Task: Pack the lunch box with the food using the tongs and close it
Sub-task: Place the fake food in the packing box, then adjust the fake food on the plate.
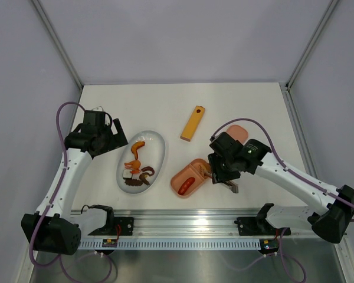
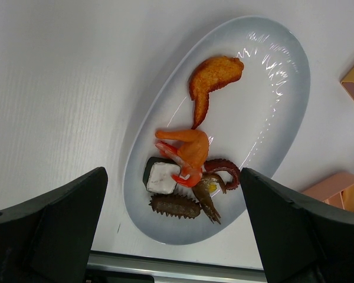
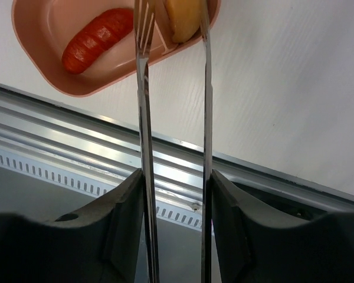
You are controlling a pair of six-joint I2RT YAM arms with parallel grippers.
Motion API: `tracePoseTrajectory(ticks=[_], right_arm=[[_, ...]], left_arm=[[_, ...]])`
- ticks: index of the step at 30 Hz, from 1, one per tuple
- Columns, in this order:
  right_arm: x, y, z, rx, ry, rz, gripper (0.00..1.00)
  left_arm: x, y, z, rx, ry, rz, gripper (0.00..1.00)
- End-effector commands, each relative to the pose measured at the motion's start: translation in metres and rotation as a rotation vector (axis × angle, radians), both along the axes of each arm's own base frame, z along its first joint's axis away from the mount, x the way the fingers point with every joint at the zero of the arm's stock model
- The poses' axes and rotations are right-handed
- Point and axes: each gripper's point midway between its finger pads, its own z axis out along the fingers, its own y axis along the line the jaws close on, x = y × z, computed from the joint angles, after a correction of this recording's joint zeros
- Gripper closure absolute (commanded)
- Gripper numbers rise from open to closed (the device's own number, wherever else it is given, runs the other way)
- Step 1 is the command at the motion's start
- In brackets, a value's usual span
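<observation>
Tabletop (image 1: pixel 165 100): right arm (image 1: pixel 283 171) angled inward, tongs (image 3: pixel 143 147) over lunch box (image 1: pixel 176 180)

Lunch box (image 3: pixel 44 35) salmon-pink; sausage (image 3: pixel 97 40) red, ribbed; tongs (image 3: pixel 143 118) silvery; plate (image 2: pixel 271 88) white; bar (image 1: pixel 192 124) yellow-orange

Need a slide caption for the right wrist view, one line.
Right gripper holds the tongs over the lunch box, a yellowish piece between the tips, red sausage inside.

Lit brightly and evenly from overhead, with only short, soft shadows. Caught white glare on the plate (image 2: pixel 280 76) and streaks along the steel rail (image 1: pixel 183 223) and tongs (image 3: pixel 143 118). Softened toward the bottom of 2 wrist views.
</observation>
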Motion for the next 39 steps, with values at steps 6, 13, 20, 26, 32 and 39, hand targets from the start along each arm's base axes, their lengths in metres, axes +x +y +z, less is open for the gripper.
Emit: tracePoseTrajectory(ticks=[6, 13, 20, 26, 32, 39], right_arm=[[0.019, 0.018, 0.036, 0.076, -0.083, 0.011, 0.67], [0.042, 0.055, 0.058, 0.154, -0.131, 0.06, 0.67], [0.052, 0.108, 0.059, 0.174, -0.131, 0.195, 0.66], [0.057, 0.157, 0.06, 0.158, -0.117, 0.325, 0.63], [0.052, 0.189, 0.052, 0.17, -0.091, 0.409, 0.62], [0.041, 0.2, 0.032, 0.127, -0.06, 0.473, 0.6]], left_arm=[[0.015, -0.002, 0.017, -0.014, -0.074, 0.0, 0.01], [0.011, 0.004, 0.019, 0.009, -0.077, 0.015, 0.01], [0.008, 0.01, 0.024, 0.031, -0.092, 0.042, 0.01], [0.006, 0.011, 0.041, 0.003, -0.187, 0.081, 0.01], [0.003, 0.013, 0.042, 0.009, -0.184, 0.089, 0.01], [0.004, 0.015, 0.042, 0.008, -0.203, 0.106, 0.01]])
